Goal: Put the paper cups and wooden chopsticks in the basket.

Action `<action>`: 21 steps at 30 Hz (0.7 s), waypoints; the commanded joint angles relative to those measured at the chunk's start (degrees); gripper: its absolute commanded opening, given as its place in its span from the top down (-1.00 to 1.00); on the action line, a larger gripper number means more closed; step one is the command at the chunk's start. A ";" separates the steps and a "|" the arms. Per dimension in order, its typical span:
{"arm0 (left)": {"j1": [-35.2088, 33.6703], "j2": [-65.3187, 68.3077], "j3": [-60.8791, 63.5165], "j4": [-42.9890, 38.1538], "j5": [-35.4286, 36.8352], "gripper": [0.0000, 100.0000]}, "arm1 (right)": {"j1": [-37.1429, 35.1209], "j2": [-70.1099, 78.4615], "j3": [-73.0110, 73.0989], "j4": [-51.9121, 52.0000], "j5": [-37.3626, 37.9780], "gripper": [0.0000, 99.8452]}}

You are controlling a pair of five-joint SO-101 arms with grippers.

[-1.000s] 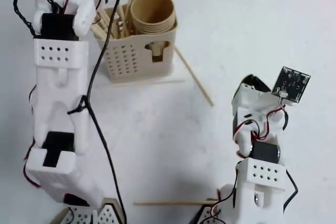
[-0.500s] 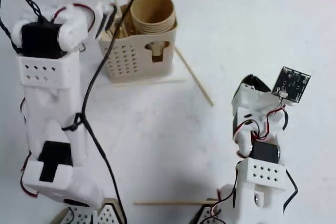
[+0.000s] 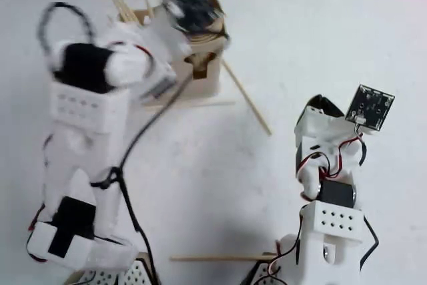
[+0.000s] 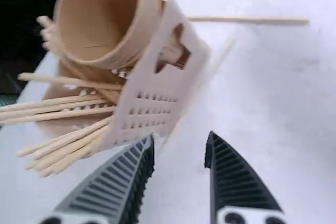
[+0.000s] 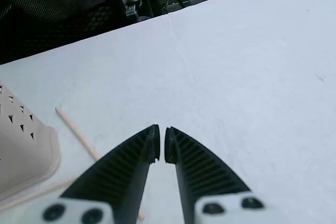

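Observation:
A stack of paper cups (image 4: 100, 19) stands in the perforated white basket (image 4: 157, 98), beside several wooden chopsticks (image 4: 63, 114) that poke out of it. My left gripper (image 4: 179, 142) hangs open and empty just above the table at the basket's wall. In the high view the left arm (image 3: 87, 98) leans over the basket (image 3: 203, 75) and hides most of it. Loose chopsticks lie on the table: one (image 3: 247, 98) slants away from the basket, one (image 3: 200, 105) runs along its front. A third (image 3: 223, 257) lies near the arms' bases. My right gripper (image 5: 161, 142) is shut and empty, low over bare table.
The right arm (image 3: 330, 165) sits folded at the right of the white table. A chopstick (image 5: 76, 132) and the basket's corner (image 5: 21, 150) lie ahead of the right gripper. A dark chair (image 5: 63, 3) stands beyond the far table edge.
The left arm has swung from the basket's left side across to above it, its wrist turning toward the basket's front. The right arm has kept still.

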 commanded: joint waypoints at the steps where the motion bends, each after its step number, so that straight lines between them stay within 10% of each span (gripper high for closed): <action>1: 7.96 -3.03 7.47 -1.85 -0.88 0.67 | 0.40 -1.10 -1.32 -1.01 -0.53 0.93; 21: 17.71 -0.31 42.37 -40.44 -11.60 0.66 | 8.31 -1.27 -1.49 -4.26 -0.62 0.93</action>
